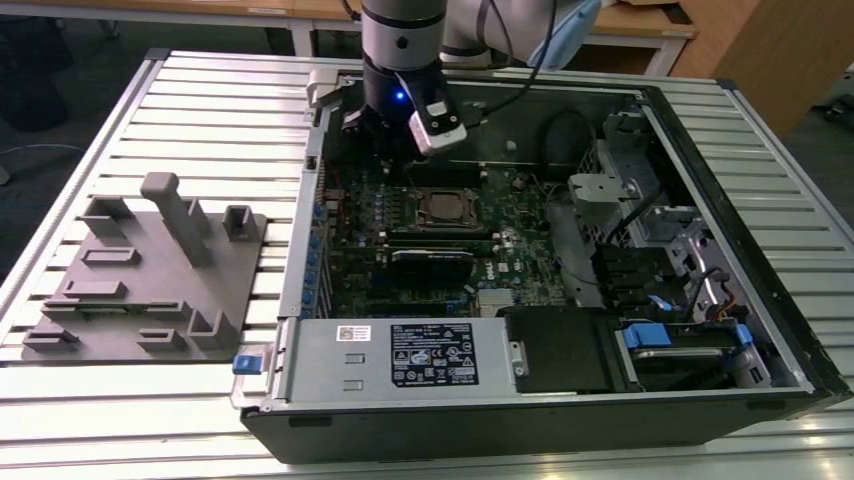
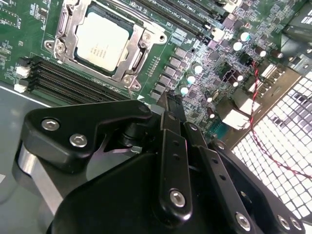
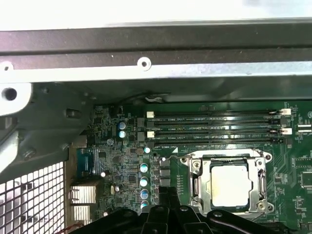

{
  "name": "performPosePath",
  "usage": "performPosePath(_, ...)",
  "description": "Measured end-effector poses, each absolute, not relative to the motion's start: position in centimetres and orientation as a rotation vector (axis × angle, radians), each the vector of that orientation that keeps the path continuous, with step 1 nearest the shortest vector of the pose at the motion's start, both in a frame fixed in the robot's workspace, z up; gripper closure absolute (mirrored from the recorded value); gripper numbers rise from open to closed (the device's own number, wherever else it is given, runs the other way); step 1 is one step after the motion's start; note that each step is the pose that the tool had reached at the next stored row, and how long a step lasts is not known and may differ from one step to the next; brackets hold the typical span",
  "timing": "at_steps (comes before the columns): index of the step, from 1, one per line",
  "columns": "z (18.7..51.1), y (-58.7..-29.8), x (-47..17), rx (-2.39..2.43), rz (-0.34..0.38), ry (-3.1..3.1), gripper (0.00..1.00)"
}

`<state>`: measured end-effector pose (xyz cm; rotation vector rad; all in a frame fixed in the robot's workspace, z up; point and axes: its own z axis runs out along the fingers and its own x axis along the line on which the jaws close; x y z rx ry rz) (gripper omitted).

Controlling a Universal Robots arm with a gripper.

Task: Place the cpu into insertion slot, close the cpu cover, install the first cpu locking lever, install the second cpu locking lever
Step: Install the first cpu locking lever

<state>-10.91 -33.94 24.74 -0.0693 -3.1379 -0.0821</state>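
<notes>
The cpu (image 1: 438, 208) (image 2: 102, 41) (image 3: 229, 185) lies flat in the insertion slot (image 1: 439, 222) on the green motherboard, its silver face up. The cpu cover (image 2: 138, 52) (image 3: 195, 183) lies down around it as a silvery frame. A thin metal lever (image 2: 139, 17) runs along one side of the socket. My gripper (image 1: 388, 163) (image 2: 169, 100) (image 3: 168, 194) hangs just above the board beside the socket, toward the case's rear wall. Its black fingers are shut together with nothing between them, and they touch neither the cover nor the lever.
The open computer case (image 1: 747, 200) lies on a slatted table. Memory slots (image 3: 214, 129) run beside the socket. A black expansion card (image 1: 430, 262) and the power supply (image 1: 400, 355) sit nearer. A grey fixture plate (image 1: 147, 280) rests at the exterior view's left.
</notes>
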Motion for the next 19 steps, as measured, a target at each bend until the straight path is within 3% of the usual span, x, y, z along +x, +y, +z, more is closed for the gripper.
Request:
performPosePath(10,24.7,-34.0,-11.7,-0.069,-0.117,-3.136,0.89)
performPosePath(16,24.7,-34.0,-11.9,-0.069,-0.233,-3.128,0.89)
performPosePath(19,24.7,-34.0,-11.9,-0.069,-0.248,-3.127,0.89)
